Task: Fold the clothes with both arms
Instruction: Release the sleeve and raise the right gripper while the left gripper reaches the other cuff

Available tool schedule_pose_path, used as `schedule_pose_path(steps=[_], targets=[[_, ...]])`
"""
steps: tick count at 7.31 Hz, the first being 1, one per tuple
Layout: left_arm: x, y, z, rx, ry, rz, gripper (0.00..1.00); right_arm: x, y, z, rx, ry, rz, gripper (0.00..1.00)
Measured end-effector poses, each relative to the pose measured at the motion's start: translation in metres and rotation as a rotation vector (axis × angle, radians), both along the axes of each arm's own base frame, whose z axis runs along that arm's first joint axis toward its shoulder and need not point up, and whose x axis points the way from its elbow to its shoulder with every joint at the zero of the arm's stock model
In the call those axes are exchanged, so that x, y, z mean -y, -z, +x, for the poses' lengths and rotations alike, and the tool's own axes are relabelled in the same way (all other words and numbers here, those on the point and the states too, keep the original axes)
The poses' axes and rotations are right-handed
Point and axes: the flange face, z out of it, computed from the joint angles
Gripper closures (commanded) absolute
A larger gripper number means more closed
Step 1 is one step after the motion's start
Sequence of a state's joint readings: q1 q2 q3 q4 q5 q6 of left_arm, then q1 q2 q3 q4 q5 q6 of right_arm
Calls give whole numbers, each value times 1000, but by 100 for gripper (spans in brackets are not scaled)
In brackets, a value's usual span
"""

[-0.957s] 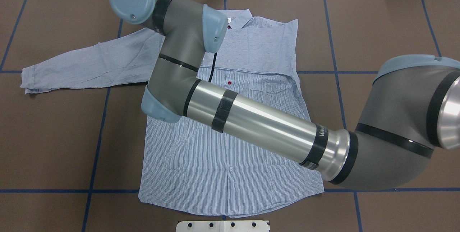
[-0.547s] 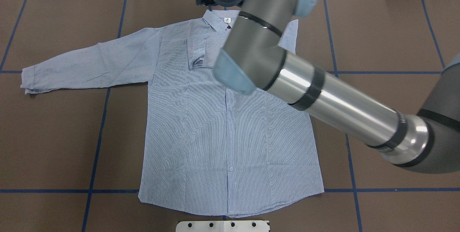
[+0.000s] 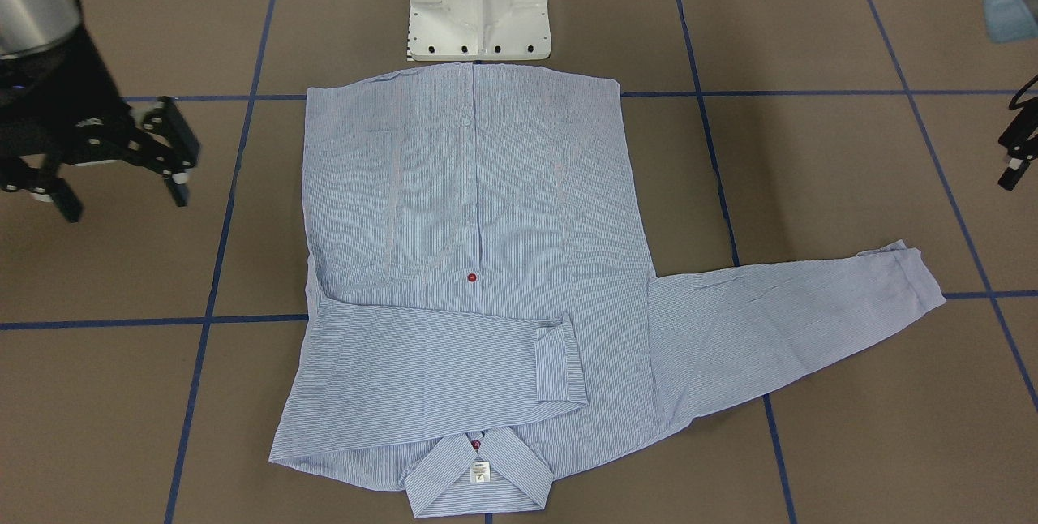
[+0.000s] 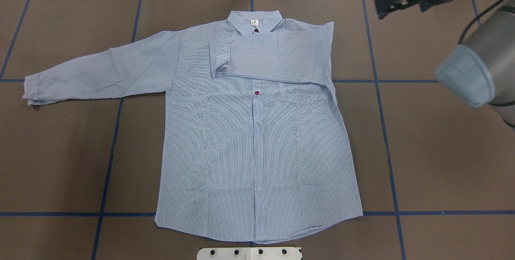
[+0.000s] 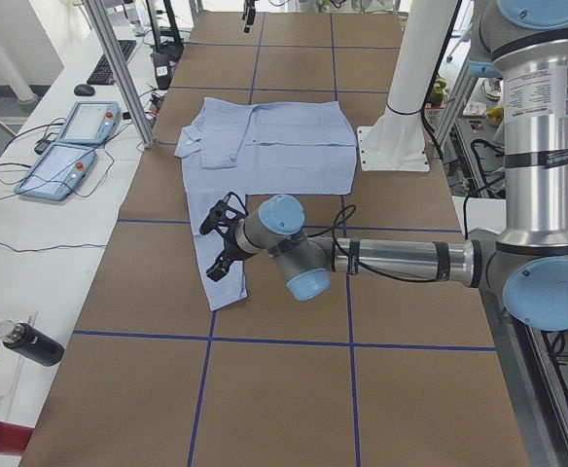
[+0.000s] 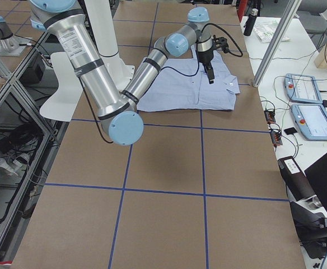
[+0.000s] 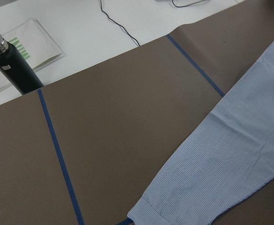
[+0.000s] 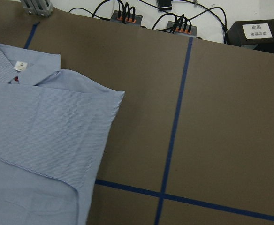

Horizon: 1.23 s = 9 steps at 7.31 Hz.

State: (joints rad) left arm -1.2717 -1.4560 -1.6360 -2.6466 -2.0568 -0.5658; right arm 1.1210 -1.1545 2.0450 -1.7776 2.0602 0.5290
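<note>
So, the right gripper (image 3: 122,191) is spread wide with nothing in it, hanging off to one side of the shirt (image 4: 257,139) and not touching it. On that gripper's side, the folded sleeve (image 4: 277,56) lies across the chest. The left gripper (image 5: 216,241) looks spread and empty too. It's over the brown table (image 4: 60,151), close to the cuff end of the outstretched sleeve (image 4: 100,71), which lies flat.
</note>
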Motion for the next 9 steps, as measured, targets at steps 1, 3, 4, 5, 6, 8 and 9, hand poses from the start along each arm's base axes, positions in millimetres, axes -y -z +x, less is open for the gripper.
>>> schedule_pose_path(steps=[1, 3, 4, 5, 6, 8, 9], targets=[[1, -17, 26, -16, 39, -25, 1, -11, -46, 52, 5, 39, 11, 0], [3, -53, 52, -37, 54, -59, 7, -45, -124, 137, 55, 35, 17, 0], [7, -70, 66, -51, 59, -74, 7, -61, -147, 162, 68, 9, 10, 0], [9, -87, 81, -65, 60, -76, 7, -69, -157, 173, 72, -4, 8, 0], [6, -102, 94, -80, 52, -73, 8, -72, -161, 177, 74, -10, 7, 0], [-4, -113, 117, -118, 34, -91, 16, -75, -164, 179, 75, -12, 7, 0], [-10, -117, 123, -145, 38, -100, 21, -77, -164, 179, 75, -12, 8, 0]])
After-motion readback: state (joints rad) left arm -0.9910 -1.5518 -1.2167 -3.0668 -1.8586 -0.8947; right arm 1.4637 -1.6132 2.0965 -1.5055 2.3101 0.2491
